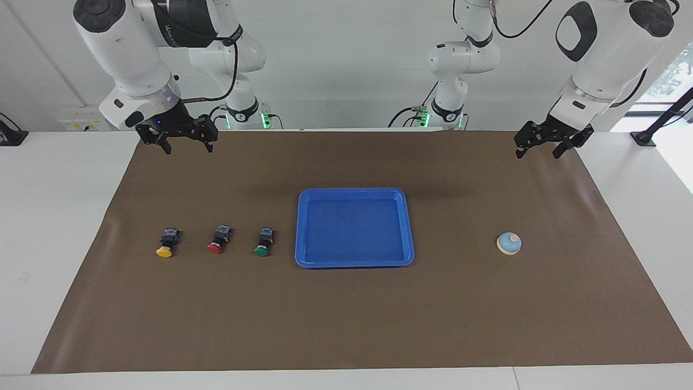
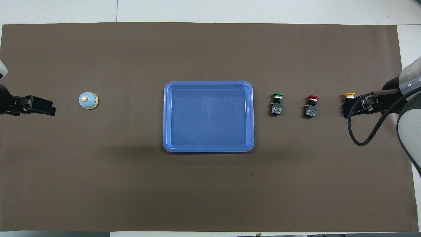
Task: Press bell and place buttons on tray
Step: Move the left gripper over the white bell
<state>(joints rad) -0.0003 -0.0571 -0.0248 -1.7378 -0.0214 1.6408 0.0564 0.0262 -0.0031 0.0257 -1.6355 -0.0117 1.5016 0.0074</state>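
Observation:
The blue tray (image 1: 352, 193) lies mid-table, empty; it also shows in the overhead view (image 2: 209, 83). Three buttons lie in a row beside it toward the right arm's end: green (image 1: 263, 241) (image 2: 277, 104), red (image 1: 218, 239) (image 2: 311, 106), yellow (image 1: 167, 242) (image 2: 349, 95). The light-blue bell (image 1: 509, 243) (image 2: 88, 100) stands toward the left arm's end. My right gripper (image 1: 187, 146) (image 2: 347, 110) is open and empty, raised over the mat near the robots' edge. My left gripper (image 1: 538, 153) (image 2: 49, 108) is open and empty, raised over the mat's end. Both arms wait.
A brown mat (image 1: 346, 314) covers most of the white table (image 1: 54, 244). A black cable (image 2: 361, 138) loops from the right arm's wrist. Black clamps sit at the table's corners by the robots.

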